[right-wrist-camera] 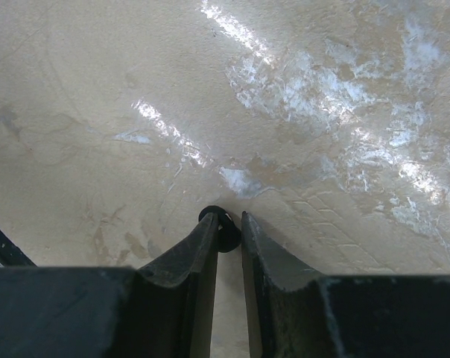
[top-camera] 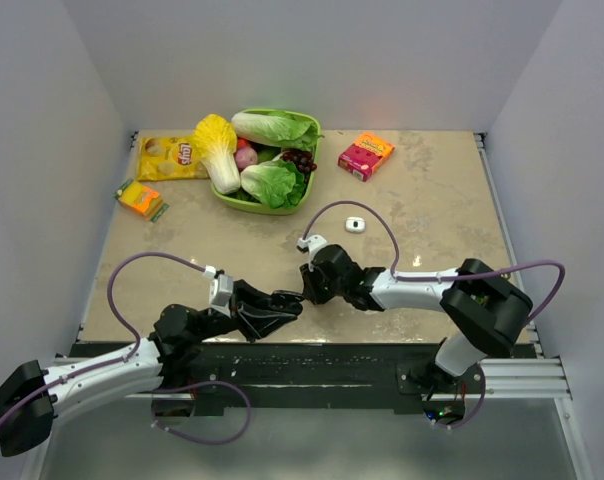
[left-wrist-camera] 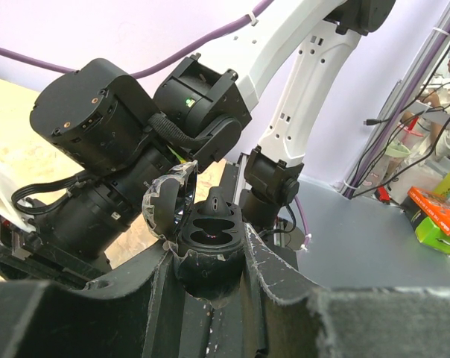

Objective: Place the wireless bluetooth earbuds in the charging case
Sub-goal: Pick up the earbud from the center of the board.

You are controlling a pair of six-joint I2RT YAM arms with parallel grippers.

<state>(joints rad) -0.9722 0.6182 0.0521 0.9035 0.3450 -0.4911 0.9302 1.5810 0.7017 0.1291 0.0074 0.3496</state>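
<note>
My left claw (left-wrist-camera: 208,252) is clamped on the black charging case (left-wrist-camera: 210,230), lid hinged open, wells showing; my right claw (right-wrist-camera: 226,224) is nearly closed, closing on one tiny black earbud (right-wrist-camera: 225,237) at its tips just above the bench (right-wrist-camera: 135,112); a small white case (top-camera: 355,224) lies farther back.

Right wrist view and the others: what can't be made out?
Right wrist: small black rounded earbud mostly hidden between right gripper fingers.
Left wrist: open black oval plastic case, lower shell hidden by left gripper; sockets too dark to read.
Top external: small white glossy object too small to identify.
</note>
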